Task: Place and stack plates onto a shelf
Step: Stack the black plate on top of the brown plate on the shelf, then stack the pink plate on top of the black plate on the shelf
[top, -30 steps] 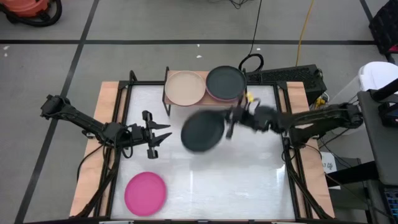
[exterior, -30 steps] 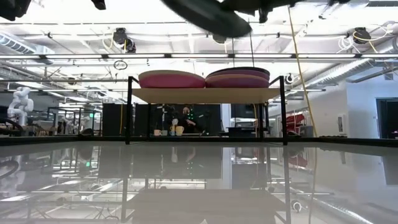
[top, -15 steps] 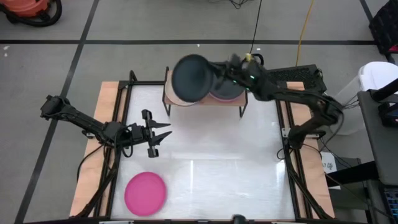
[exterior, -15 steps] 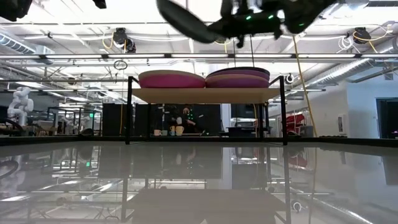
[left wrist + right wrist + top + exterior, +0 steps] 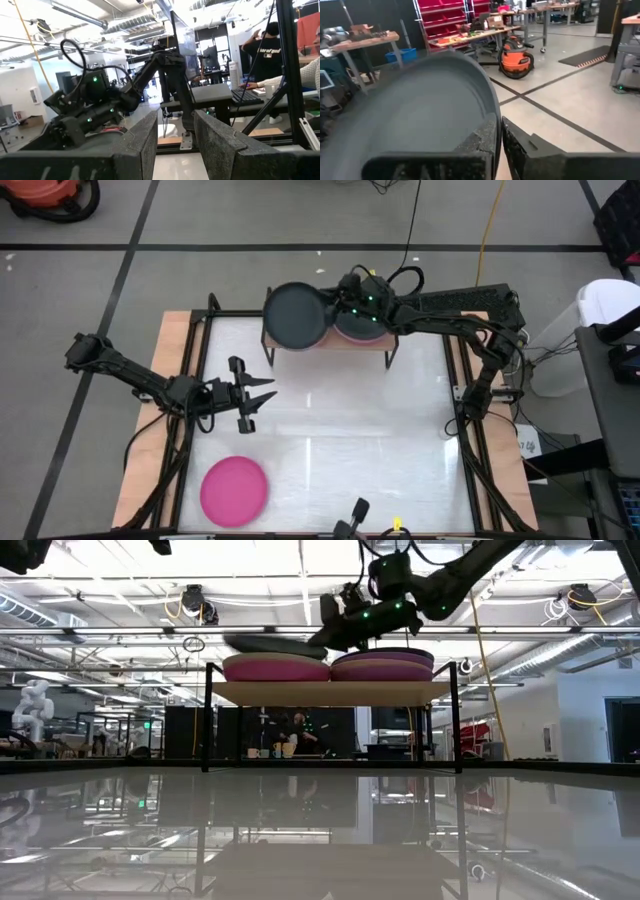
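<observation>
A dark grey plate [image 5: 294, 317] is held by my right gripper [image 5: 335, 310] over the left stack on the shelf [image 5: 330, 692]. In the low view the plate [image 5: 272, 644] lies almost level just above the pink-sided left stack [image 5: 275, 668]. The right stack [image 5: 383, 664] sits beside it on the board, partly under the arm. A hot pink plate [image 5: 234, 489] lies flat on the table near the left front corner. My left gripper [image 5: 262, 392] waits open above the table's left half, touching nothing. My right gripper holds the dark grey plate by its rim [image 5: 492, 107] on the side toward the right stack. It is pinched between the two fingers, one finger [image 5: 480, 142] over the plate's upper face and the other [image 5: 522, 147] outside the rim. The fingers come from the table's right, roughly level. The plate is lifted, slightly tilted, over the left stack.
The shelf's black legs [image 5: 207, 715] stand at the table's far edge. A black frame [image 5: 190, 380] runs along the table's left and right sides. The white tabletop [image 5: 350, 440] lies between the shelf and the hot pink plate. People sit at desks beyond the table [image 5: 270, 45].
My right gripper has carried the dark grey plate from above the table's middle toward the far edge and the left, over the shelf, then down. The plate, steeply tilted before, now lies almost level just above the left stack.
</observation>
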Controlling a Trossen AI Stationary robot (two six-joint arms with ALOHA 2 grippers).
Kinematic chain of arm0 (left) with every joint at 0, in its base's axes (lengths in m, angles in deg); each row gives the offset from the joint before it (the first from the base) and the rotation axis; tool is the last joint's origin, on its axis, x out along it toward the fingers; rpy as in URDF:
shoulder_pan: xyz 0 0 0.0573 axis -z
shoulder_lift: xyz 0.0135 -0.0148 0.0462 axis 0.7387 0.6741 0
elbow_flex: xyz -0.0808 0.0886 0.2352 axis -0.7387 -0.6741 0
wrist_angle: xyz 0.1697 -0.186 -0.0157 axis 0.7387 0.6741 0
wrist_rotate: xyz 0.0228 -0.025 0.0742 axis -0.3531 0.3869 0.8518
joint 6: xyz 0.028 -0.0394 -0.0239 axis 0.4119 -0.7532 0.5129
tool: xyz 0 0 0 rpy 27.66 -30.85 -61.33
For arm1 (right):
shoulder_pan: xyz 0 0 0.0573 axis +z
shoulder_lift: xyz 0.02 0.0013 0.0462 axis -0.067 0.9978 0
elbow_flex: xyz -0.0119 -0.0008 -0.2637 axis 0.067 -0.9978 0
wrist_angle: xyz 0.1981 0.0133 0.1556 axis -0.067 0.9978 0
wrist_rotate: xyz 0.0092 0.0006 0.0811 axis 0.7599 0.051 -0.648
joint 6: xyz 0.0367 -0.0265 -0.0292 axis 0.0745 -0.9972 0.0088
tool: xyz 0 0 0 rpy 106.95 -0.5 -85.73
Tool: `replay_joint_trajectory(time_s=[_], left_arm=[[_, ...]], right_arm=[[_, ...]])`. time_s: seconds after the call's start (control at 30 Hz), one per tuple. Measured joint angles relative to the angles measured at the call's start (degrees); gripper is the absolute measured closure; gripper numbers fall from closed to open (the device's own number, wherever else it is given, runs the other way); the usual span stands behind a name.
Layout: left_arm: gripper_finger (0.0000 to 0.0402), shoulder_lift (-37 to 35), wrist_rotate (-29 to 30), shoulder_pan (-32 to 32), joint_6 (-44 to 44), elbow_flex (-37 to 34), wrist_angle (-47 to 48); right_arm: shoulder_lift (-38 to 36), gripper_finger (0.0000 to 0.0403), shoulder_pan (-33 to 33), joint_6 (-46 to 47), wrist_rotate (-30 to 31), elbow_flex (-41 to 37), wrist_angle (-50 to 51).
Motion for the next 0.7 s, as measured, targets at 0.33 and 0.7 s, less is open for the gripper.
replay_joint_trajectory(time_s=[0.33,0.7], left_arm=[[0.0266,0.0,0.0,0.0,-1.4,0.0,1.49],[0.0266,2.21,0.63,0.02,-18.07,14.63,47.18]], right_arm=[[-2.29,0.03,-0.63,-2.7,-3.19,0.0,1.79],[-23.36,0.0203,5.02,-8.93,-18.38,-2.6,19.48]])
